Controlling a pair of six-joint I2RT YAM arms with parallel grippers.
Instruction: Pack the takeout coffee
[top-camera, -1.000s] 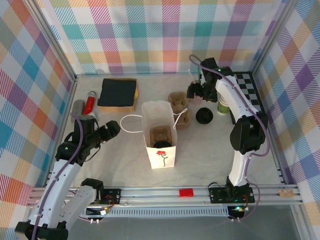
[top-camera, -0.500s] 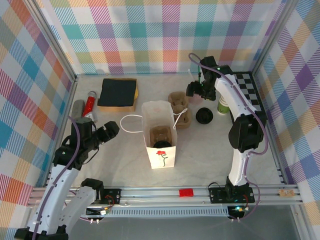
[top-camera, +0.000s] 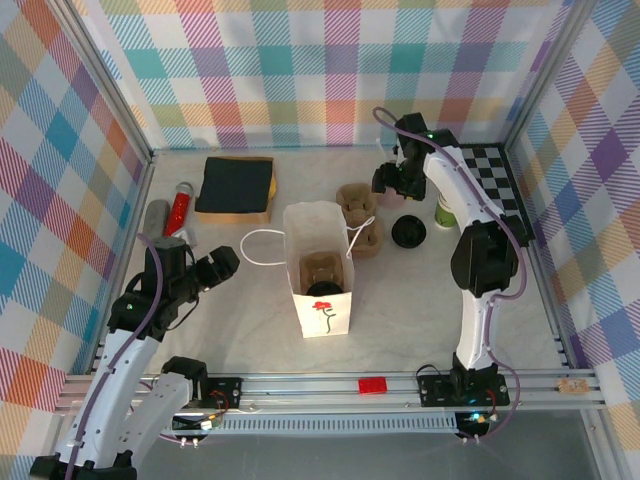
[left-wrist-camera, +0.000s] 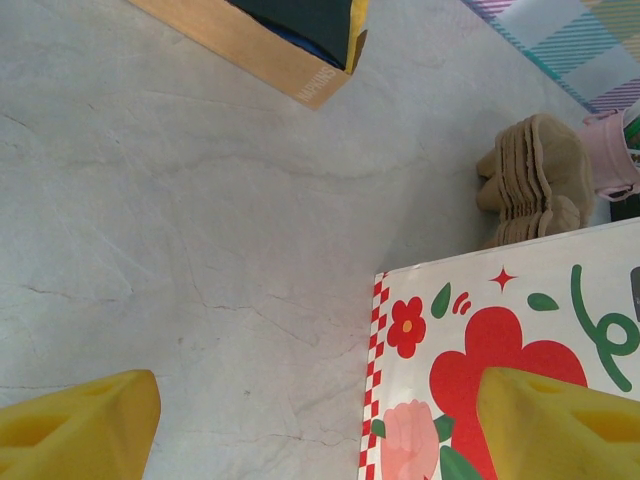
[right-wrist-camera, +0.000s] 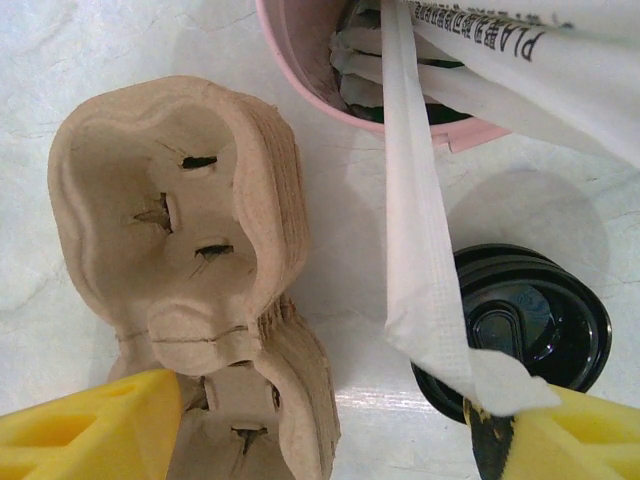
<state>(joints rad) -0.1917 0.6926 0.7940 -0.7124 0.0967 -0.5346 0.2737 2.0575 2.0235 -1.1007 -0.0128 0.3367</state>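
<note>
The white paper bag (top-camera: 318, 285) stands upright mid-table, its flower print (left-wrist-camera: 500, 330) filling the lower right of the left wrist view. Inside it sits a brown carrier (top-camera: 322, 268) with a round black top (top-camera: 322, 290) beside it; I cannot tell whether that is the takeout coffee. My left gripper (top-camera: 215, 265) (left-wrist-camera: 320, 430) hangs open left of the bag, holding nothing. My right gripper (top-camera: 390, 185) (right-wrist-camera: 320, 420) is open at the back right, between a stack of brown carriers (right-wrist-camera: 180, 230) and a black lid (right-wrist-camera: 530, 320). A white paper-wrapped strip (right-wrist-camera: 420, 240) lies against its right fingertip.
A pink cup (right-wrist-camera: 330, 90) holds the wrapped strips. A lidless green cup (top-camera: 446, 212) stands right of the black lid (top-camera: 408, 232). A napkin box (top-camera: 236, 187) and a red tube (top-camera: 179, 206) lie back left. The bag's handle loop (top-camera: 260, 245) sticks out above the table.
The right gripper's jaws have narrowed a little and its arm has edged back and left. The left arm shifted slightly a second ago, then held still.
</note>
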